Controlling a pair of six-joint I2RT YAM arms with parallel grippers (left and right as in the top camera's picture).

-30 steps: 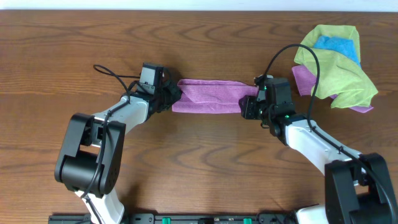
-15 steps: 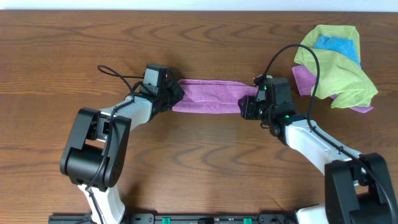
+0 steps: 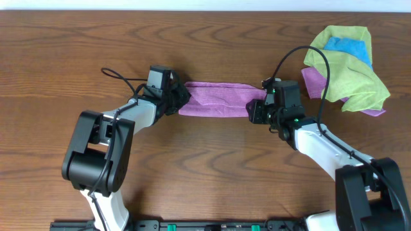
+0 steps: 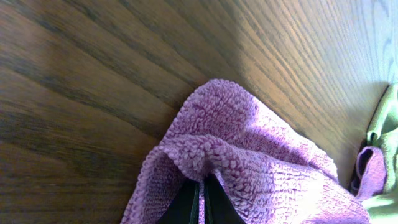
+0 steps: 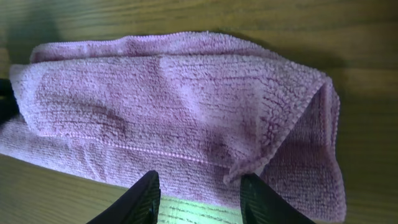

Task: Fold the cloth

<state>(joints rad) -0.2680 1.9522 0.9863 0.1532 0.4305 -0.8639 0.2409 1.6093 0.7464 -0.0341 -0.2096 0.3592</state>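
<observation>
The purple cloth (image 3: 218, 99) lies folded into a long strip on the wooden table between my two grippers. My left gripper (image 3: 176, 97) is shut on the strip's left end; in the left wrist view the fingers (image 4: 200, 202) pinch a ridge of the cloth (image 4: 249, 155). My right gripper (image 3: 258, 109) is at the strip's right end with its fingers (image 5: 199, 193) open and empty, just in front of the cloth (image 5: 174, 106), whose right corner is turned over.
A heap of other cloths, green (image 3: 350, 70), blue (image 3: 350, 46) and purple, lies at the table's far right; its edge shows in the left wrist view (image 4: 382, 130). Cables run from both wrists.
My left gripper has shifted slightly right and down at the cloth's left end, bunching the strip a little. The right arm has not moved.
</observation>
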